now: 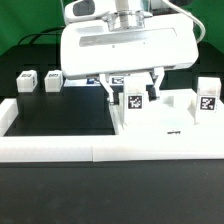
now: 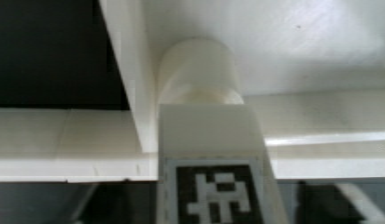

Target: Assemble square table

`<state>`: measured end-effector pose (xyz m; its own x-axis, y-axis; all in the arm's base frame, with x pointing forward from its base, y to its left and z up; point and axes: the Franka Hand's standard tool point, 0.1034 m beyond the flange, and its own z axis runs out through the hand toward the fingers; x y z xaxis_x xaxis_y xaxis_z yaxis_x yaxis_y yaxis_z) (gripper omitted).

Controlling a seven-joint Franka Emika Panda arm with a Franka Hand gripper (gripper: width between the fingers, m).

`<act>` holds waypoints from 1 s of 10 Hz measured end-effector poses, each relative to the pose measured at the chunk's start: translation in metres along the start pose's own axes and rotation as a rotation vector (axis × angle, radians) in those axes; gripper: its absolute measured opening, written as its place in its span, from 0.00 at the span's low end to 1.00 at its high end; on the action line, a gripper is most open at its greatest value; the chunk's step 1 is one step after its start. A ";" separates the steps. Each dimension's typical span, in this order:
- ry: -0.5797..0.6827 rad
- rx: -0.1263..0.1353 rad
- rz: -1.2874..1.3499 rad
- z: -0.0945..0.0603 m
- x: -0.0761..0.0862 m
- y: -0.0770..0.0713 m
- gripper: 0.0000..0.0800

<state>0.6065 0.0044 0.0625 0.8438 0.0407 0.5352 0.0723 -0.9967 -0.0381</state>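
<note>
The tool (image 1: 131, 92) is wide around the leg (image 1: 132, 99), not squeezing it. The leg stands alone at the tabletop (image 1: 165, 120) corner, so it is probably fixed in.

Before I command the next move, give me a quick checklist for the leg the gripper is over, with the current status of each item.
1. Gripper let go: ok. Its jaws stand apart on either side of the leg post, with a gap showing on each side.
2. Leg post upright on the tabletop: ok in the exterior view.
3. Leg post fully seated in its corner hole: cannot tell. Neither view shows the joint clearly.
4. Other legs unobstructed: ok. The first spare leg and second spare leg are at the exterior view's left, and the third spare leg is at its right.
</note>
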 end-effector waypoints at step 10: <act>-0.119 0.008 0.138 -0.025 0.014 -0.002 0.81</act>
<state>0.6048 0.0047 0.0914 0.9028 -0.0874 0.4211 -0.0444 -0.9929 -0.1108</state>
